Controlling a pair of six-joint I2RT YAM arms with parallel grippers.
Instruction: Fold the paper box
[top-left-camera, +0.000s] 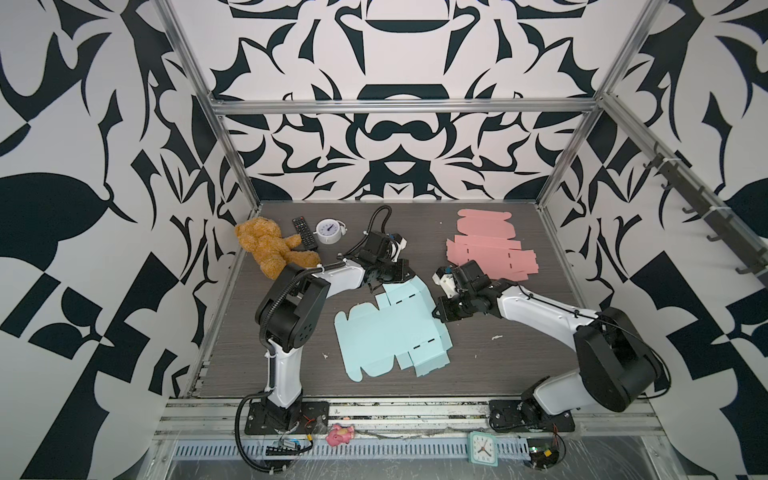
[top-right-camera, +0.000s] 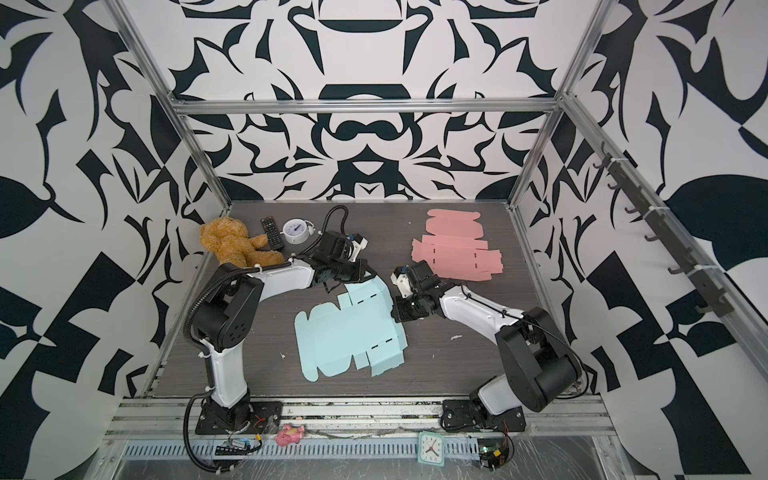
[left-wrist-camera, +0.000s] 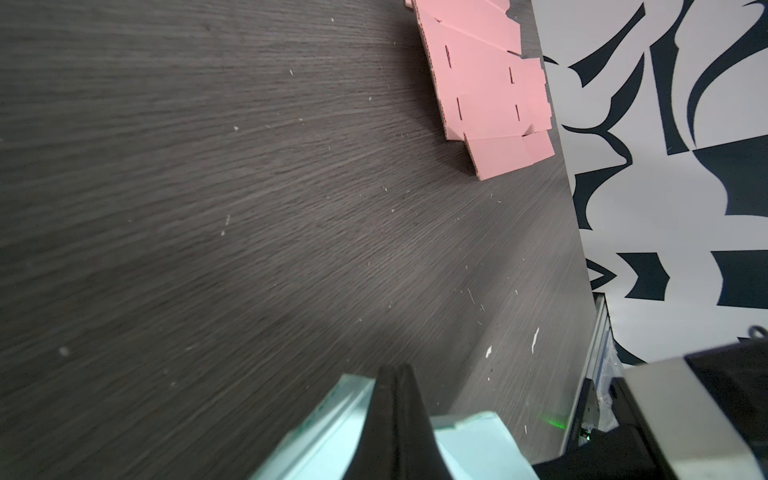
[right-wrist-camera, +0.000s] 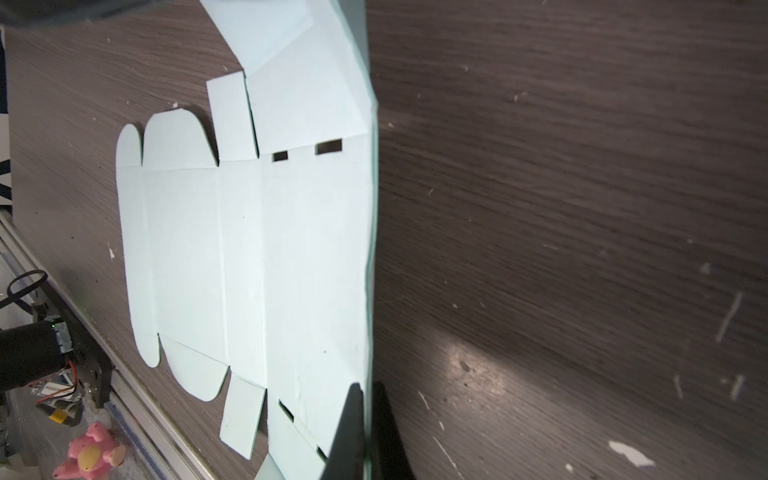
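Table (top-left-camera: 498, 365) holds the blue blank (top-left-camera: 390, 332) at its middle, mostly flat, its right edge raised off the wood; left gripper (left-wrist-camera: 395, 370) has its fingers (left-wrist-camera: 386, 415) pressed together on the far corner flap; right gripper (right-wrist-camera: 365, 384) pinches the raised right edge between its fingers (right-wrist-camera: 347, 424); pink blank (top-left-camera: 486, 249) lies well apart at far right.

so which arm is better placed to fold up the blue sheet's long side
Probably right: the right tool is shut on that raised edge of the blue sheet; the left tool pinches only a far corner.
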